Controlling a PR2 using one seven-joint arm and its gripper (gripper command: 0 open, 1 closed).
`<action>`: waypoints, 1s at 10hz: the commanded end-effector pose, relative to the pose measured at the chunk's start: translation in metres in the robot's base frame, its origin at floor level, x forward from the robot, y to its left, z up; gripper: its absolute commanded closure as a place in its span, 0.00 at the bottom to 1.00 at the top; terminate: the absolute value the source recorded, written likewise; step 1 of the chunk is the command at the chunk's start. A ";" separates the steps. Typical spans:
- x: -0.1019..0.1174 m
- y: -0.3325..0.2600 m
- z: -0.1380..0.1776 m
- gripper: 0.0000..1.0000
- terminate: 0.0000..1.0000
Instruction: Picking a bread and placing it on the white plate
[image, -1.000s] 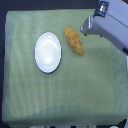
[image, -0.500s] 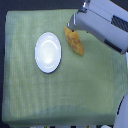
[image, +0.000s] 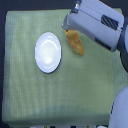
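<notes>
The bread (image: 76, 43), a golden-brown oval roll, lies on the green cloth just to the exterior view's right of the white plate (image: 48, 52), not touching it. Nothing is on the plate. My gripper (image: 67, 28) comes in from the upper right on a bulky grey-white arm, and its tip sits right at the bread's far end, covering that end. The fingers are too blurred and hidden by the arm's casing to show whether they stand open or shut.
A green cloth (image: 30, 95) covers the table, with its edges visible at the exterior view's left and bottom. Part of the robot's grey body (image: 120, 107) fills the lower right corner.
The arm has swung toward the exterior view's left and slightly up, from beside the bread to over its far end. Bread and plate have not moved.
</notes>
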 end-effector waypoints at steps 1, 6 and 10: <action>0.004 0.026 -0.039 0.00 0.00; 0.018 0.013 -0.064 0.00 0.00; 0.019 0.020 -0.085 0.00 0.00</action>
